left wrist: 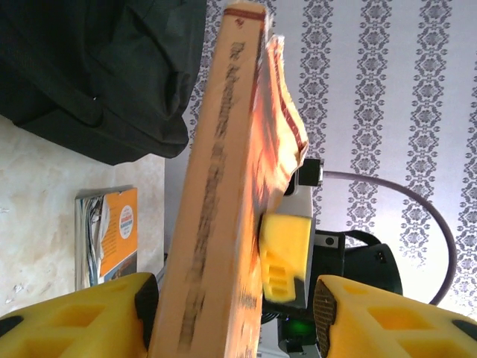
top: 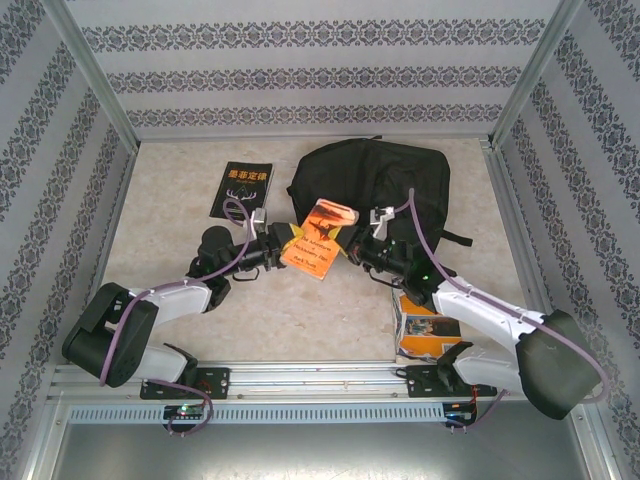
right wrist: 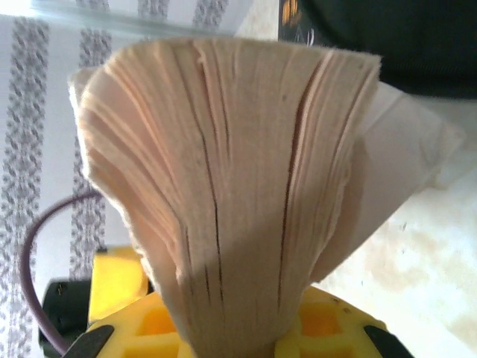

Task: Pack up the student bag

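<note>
Large black soft fabric backpack is judged limp, best seized by rim; orange paperback clamped by right gripper, left gripper open.

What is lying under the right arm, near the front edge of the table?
A flat orange-covered book lies on the marble-patterned table. The white right arm covers its upper right part, so its full cover cannot be seen.
</note>
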You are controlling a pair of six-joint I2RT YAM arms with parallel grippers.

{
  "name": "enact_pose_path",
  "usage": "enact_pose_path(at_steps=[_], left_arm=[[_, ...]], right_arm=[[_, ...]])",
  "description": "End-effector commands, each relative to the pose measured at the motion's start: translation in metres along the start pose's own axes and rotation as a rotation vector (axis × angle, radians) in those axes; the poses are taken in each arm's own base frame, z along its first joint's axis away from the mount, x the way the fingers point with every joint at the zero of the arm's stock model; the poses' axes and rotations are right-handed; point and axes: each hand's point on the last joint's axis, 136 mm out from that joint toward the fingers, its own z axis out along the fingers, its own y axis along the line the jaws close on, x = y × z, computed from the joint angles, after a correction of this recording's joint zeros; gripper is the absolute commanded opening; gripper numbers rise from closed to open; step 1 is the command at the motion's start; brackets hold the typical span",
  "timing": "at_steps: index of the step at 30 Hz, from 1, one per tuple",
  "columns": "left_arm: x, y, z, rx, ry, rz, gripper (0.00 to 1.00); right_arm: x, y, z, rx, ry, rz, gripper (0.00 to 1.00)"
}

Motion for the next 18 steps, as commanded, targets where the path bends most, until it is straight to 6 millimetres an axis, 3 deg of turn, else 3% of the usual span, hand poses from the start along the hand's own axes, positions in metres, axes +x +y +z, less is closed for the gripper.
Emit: enact_pose_path(at_steps=[1, 4, 11, 18], left_arm=[[-0.006, -0.019, -0.007, 0.073, -0.055, 0.031, 0.58], [-0.003, -0.027, -0.006, 0.098, -0.051, 0.049, 0.48], [-0.005, -0.031, 0.001, 0.096, -0.062, 0.080, 0.49], [-0.011, -0.022, 0.010, 0.078, -0.076, 0.094, 0.50]], right_arm=[[-0.030, 0.012, -0.010, -0.035, -0.183, 0.024, 0.00], [-0.039, 0.004, -0.012, -0.017, -0.259, 0.051, 0.00], [-0.043, 0.012, -0.001, -0.033, -0.316, 0.075, 0.00], [-0.042, 0.011, 0.013, -0.074, -0.322, 0.153, 0.00]])
